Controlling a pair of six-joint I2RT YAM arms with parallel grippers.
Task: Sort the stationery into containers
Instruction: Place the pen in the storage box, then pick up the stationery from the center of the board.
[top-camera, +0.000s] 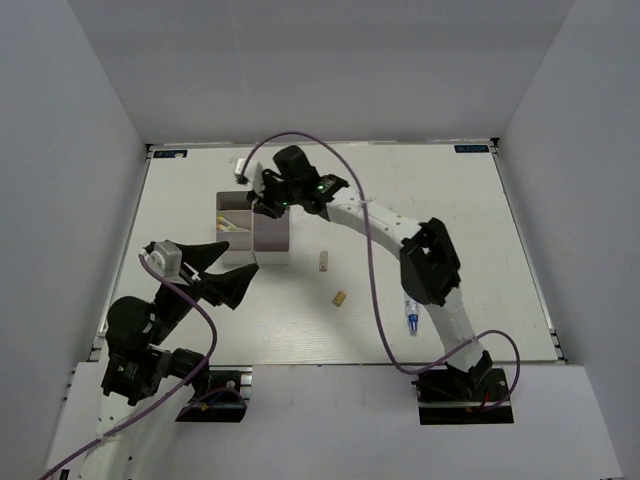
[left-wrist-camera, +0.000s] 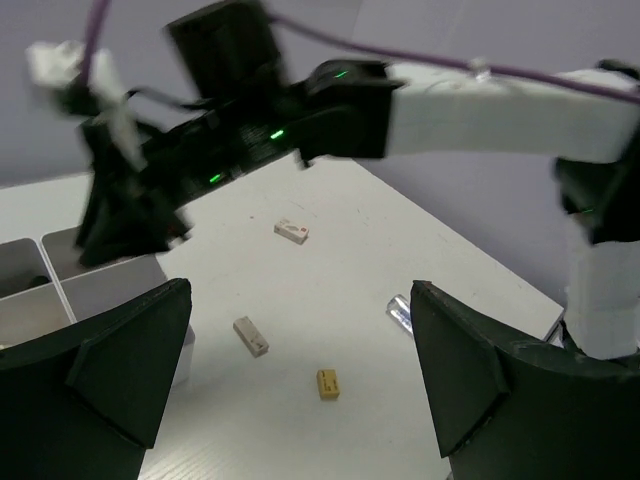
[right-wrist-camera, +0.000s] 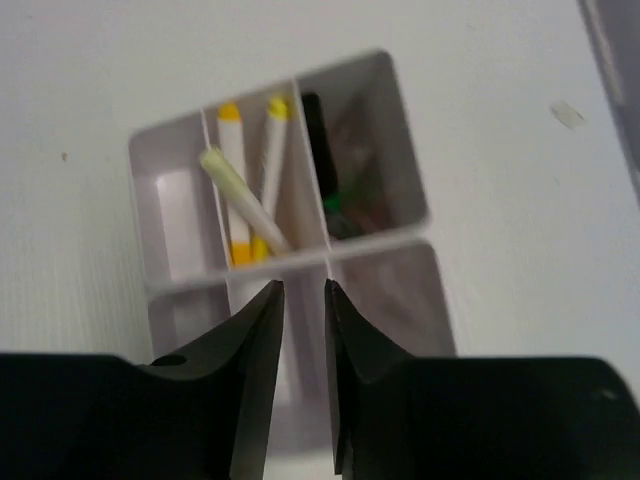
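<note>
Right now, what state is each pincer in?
Left pincer: wide open, empty.
Right pincer: only slightly open, nothing held, over the organizer box.

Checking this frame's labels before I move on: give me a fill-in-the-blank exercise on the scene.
The left fingers stand wide ____.
The right fingers hover over the organizer box, where two white pens have ____ ends.
The tube beside the right arm has a ____ tip.
Two erasers lie on the ____, outside the box.
Missing: open; yellow; blue; table.
</note>
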